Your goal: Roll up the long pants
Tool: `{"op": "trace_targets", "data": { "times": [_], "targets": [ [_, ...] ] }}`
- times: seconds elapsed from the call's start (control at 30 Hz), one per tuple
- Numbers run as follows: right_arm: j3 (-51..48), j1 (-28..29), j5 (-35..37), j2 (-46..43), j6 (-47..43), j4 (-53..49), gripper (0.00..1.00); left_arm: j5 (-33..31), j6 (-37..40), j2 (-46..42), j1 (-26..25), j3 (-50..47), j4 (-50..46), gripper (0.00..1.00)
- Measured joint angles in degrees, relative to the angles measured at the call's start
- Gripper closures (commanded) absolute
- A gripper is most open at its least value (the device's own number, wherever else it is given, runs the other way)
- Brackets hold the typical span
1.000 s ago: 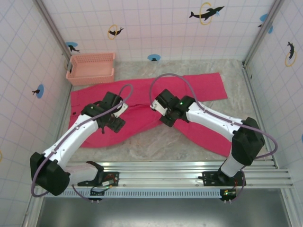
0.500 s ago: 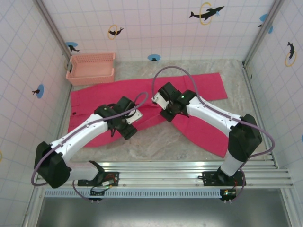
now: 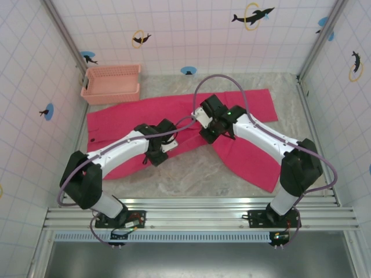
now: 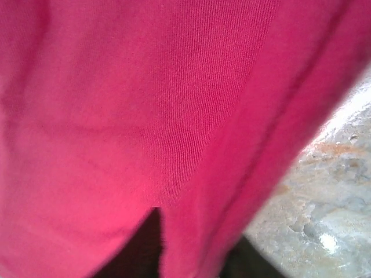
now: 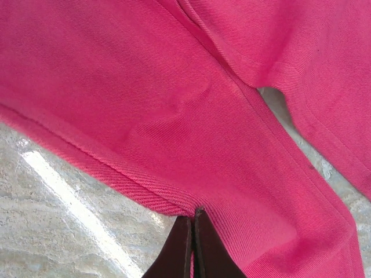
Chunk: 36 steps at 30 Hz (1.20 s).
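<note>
Long pants [image 3: 116, 119]: spread flat on the marbled worktop [image 3: 191, 174]. Waist end at left, just beside the pink slotted basket [image 3: 110, 81]. Two legs fanned to the right, one toward the far right corner, one toward the near right. No roll begun.

Right gripper [image 3: 210, 133]: raised at the fork of the legs. In its wrist view, right gripper [image 5: 193, 231] closed tight on a thick seamed edge of the garment. Probably placed there to lift or anchor that edge.

Left gripper [image 3: 157, 152]: down on the near edge of the seat area. Wrist view blurred; left gripper [image 4: 191, 258] apparently closing on a ridge of cloth.

Judged: one hold taken mid-garment, the other being taken, likely to bring the legs together before rolling.
</note>
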Motion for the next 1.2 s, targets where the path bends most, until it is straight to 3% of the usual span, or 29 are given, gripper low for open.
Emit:
{"op": "trace_targets", "data": {
  "times": [0.23, 0.3, 0.37, 0.5, 0.7, 0.87, 1.07, 1.2],
  "targets": [
    [-0.02, -1.31, -1.55, -0.15, 0.02, 0.11, 0.98, 0.13, 0.15, 2.25, 2.64, 1.09, 0.92, 1.0],
    [-0.04, -1.46, -1.68, -0.24, 0.48, 0.39, 0.65, 0.39, 0.2, 1.81, 5.68, 2.8, 0.85, 1.0],
    [-0.5, -1.81, -0.68, -0.5, 0.85, 0.68, 0.54, 0.26, 0.37, 0.87, 8.66, 4.85, -0.37, 1.0],
    [-4.33, -2.6, 2.71, -2.16, 2.32, 1.07, 0.41, 0.28, 1.07, 0.15, 11.87, 10.49, -3.34, 1.0],
    [-11.93, 0.24, 7.08, -7.52, 4.42, -0.83, 0.39, 1.62, 1.27, 2.6, 11.8, 15.87, -5.29, 1.0],
    [-17.44, 8.13, 11.54, -11.63, 7.19, -3.32, 0.37, 1.77, 2.16, 5.57, 11.8, 17.64, -6.88, 1.0],
    [-22.03, 18.12, 15.72, -10.34, 12.17, -3.48, 0.37, 1.79, 2.91, 5.97, 12.11, 21.81, -8.22, 1.0],
    [-22.56, 20.57, 18.71, -5.44, 15.21, -3.63, 0.37, 1.77, 3.82, 6.23, 12.55, 24.44, -9.33, 1.0]
  ]
}}
